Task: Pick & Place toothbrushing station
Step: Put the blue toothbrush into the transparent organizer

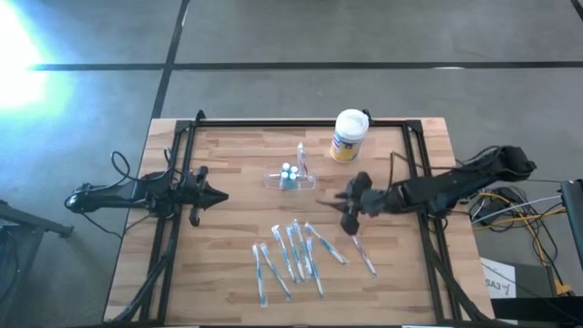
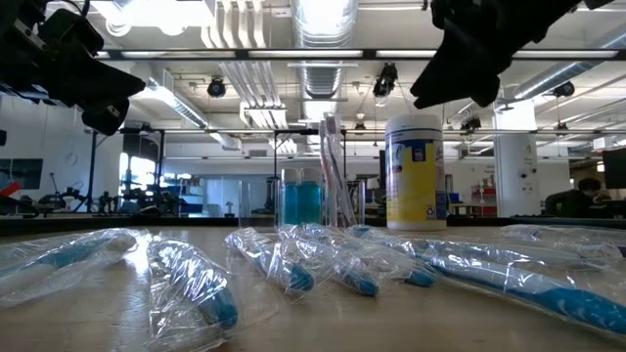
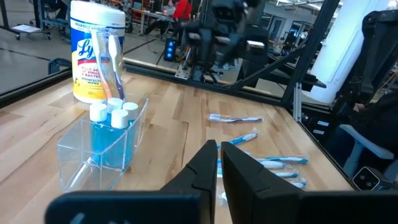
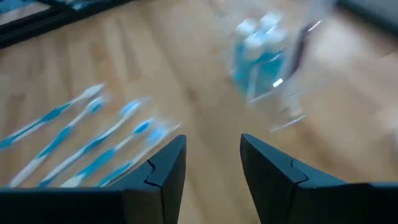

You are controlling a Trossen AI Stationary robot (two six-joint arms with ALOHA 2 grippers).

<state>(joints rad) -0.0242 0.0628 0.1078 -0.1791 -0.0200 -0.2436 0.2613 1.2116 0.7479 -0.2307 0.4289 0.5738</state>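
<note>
Mid-table, near the back rail: toothbrushing station [image 1: 290, 177], clear, upright, beside wipes canister [image 1: 349, 135]. Just right of it: right gripper [image 1: 349, 211], fingers parted, empty. Best approached level, straddling one clear wall, clearing wrapped toothbrushes [image 1: 296, 253]. Left gripper [image 1: 219, 196]: nearly closed, empty, waiting.

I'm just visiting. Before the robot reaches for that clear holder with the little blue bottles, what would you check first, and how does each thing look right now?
1. Toothbrushing station upright on the table: ok.
2. Right claw open wide enough to grip: ok, its fingers are spread.
3. Right claw empty: ok, nothing is between the fingers.
4. Left claw out of the way: ok, it waits on the table's left, shut.
5. Wrapped toothbrushes clear of the approach: ok, they lie nearer the front edge.
6. White canister far enough from the holder: cannot tell.
</note>
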